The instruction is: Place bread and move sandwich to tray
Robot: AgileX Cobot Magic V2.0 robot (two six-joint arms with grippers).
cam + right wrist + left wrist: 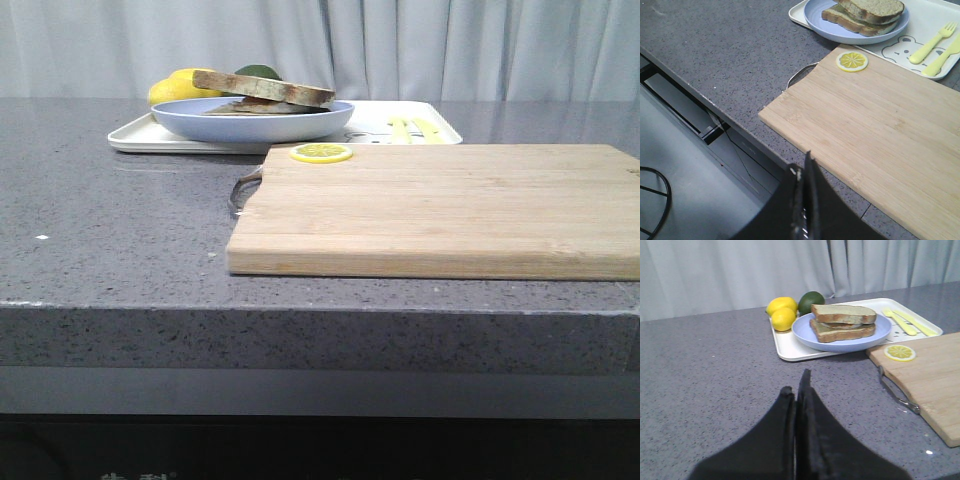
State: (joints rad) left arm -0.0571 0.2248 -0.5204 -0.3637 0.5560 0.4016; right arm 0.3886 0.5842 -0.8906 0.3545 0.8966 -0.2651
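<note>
Front view showed the sandwich [262, 92] stacked on a blue plate [252, 121], and the plate sat on the white tray [140, 135] at the far left of the grey surface [110, 220]. The top bread [264, 87] lay thick and slightly tilted over the lower slice. Behind the plate were lemons [178, 86] and a dark green fruit [258, 72] — its kind could not be told. A yellow fork and knife [414, 127] lay on the tray's right part. Nearer the camera a wooden board [440, 205] lay flat, bare except for a lemon slice [321, 153] at its far left corner, with a metal handle [243, 189] on its left edge.

In the left wrist view the left claw [797, 395] was clenched with its fingers pressed together, grasping nothing, over bare surface well apart from the tray. In the right wrist view the right claw [804, 175] was likewise clenched and empty, near the board's close edge — beside the surface's front rim.
</note>
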